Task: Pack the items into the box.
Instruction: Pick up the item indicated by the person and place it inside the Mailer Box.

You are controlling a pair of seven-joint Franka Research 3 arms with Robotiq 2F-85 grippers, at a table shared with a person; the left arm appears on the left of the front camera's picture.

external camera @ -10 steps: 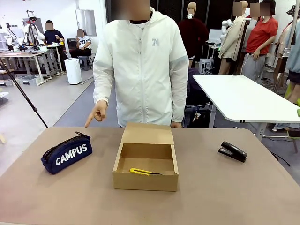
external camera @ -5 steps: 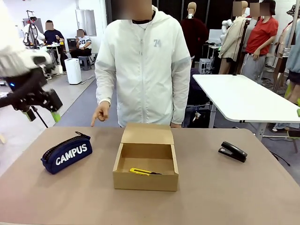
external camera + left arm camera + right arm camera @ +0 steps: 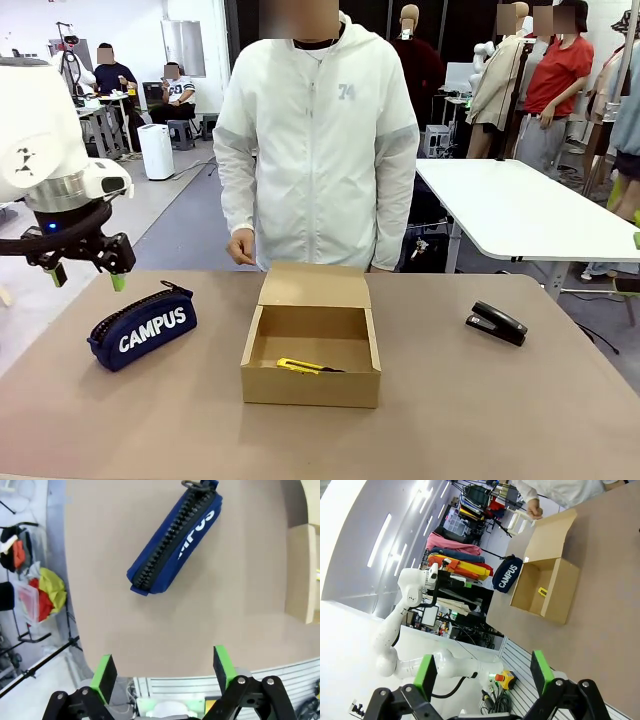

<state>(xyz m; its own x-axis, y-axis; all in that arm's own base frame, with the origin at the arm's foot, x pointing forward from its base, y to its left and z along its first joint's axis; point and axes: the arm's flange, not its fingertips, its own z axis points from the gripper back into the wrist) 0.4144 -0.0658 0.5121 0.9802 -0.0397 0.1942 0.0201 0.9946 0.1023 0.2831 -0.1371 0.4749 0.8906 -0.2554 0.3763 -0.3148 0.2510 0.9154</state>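
Lying inside the open cardboard box (image 3: pixel 311 385), centre table: utility knife (image 3: pixel 305 366). CAMPUS pencil pouch (image 3: pixel 141 326) left, stapler (image 3: pixel 496 323) right, both outside. Left gripper (image 3: pixel 88 278) hovers short of the pouch, jaws spread; right gripper (image 3: pixel 483 669) likewise spread.

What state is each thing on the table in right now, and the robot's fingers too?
box: open, flap lid standing up at the far side.
utility knife: lying flat inside the box.
pencil pouch: zipped shut, on the table left of the box.
stapler: closed, right of the box.
left gripper: fingers open, holding nothing.
right gripper: fingers open, holding nothing.
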